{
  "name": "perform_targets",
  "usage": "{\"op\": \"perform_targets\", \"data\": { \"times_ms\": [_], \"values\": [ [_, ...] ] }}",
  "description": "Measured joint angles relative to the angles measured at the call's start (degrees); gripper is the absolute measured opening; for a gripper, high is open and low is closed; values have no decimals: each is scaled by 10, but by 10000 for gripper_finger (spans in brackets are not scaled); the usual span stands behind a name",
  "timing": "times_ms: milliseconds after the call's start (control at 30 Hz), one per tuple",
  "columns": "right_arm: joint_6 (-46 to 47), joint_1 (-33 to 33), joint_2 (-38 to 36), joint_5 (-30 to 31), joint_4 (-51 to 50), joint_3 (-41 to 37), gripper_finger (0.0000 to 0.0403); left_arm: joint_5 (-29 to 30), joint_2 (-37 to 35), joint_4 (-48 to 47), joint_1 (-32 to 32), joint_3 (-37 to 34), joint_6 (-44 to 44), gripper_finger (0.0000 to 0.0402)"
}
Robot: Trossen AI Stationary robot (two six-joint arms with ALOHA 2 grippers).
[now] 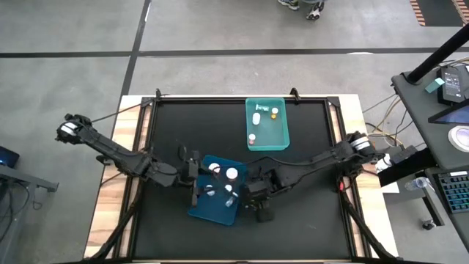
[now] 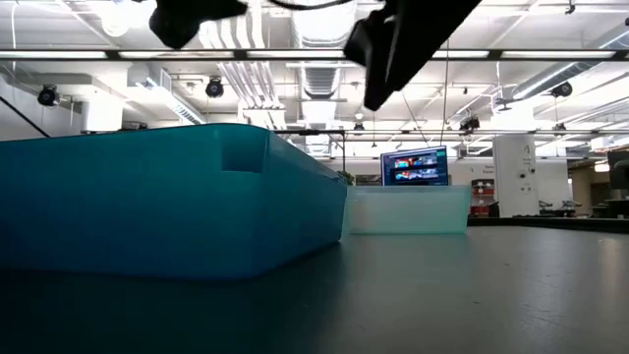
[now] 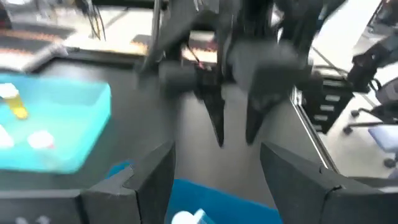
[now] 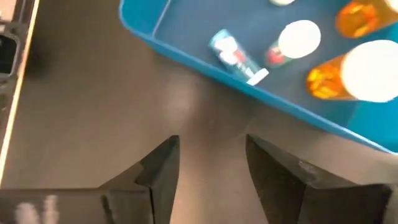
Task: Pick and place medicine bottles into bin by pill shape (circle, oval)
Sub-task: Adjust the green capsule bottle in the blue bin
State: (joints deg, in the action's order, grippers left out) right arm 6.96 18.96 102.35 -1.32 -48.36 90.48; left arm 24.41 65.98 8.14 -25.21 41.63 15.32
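A dark blue bin point(image 1: 207, 209) at the table's middle holds several medicine bottles: white caps point(image 1: 231, 174), amber bodies point(image 4: 348, 68) and one bottle lying on its side point(image 4: 239, 57). A light teal bin point(image 1: 281, 136) farther back holds a few more bottles point(image 1: 256, 117). My left gripper point(image 1: 195, 176) is open and empty at the blue bin's left edge; its fingers also show in the left wrist view point(image 3: 217, 180). My right gripper point(image 1: 253, 193) is open and empty at the bin's right edge, over bare table beside the bin's wall point(image 4: 211, 168).
The black table top point(image 1: 308, 220) has free room on the near and right sides. Wooden side strips point(image 1: 117, 191) border it. A desk with a keyboard and devices point(image 1: 447, 147) stands beyond the right edge. In the low view the blue bin point(image 2: 167, 197) fills the left.
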Motion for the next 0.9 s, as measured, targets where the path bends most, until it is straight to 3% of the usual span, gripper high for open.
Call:
{"op": "perform_targets", "data": {
  "times_ms": [200, 333, 600, 767, 900],
  "values": [
    [10, 21, -82, 44, 135, -117, 141, -22, 93, -3, 2, 14, 24, 182],
    [9, 25, -137, 44, 237, -190, 119, -56, 142, -2, 10, 32, 24, 125],
    [-23, 24, -220, 45, 444, -316, 85, -59, 207, -15, 44, 41, 19, 10],
    [-25, 24, -250, 45, 538, -376, 69, -59, 232, -21, 59, 41, 20, 4],
    [-25, 24, -260, 45, 550, -397, 62, -62, 236, -48, 61, 41, 24, 1]
  ]
}}
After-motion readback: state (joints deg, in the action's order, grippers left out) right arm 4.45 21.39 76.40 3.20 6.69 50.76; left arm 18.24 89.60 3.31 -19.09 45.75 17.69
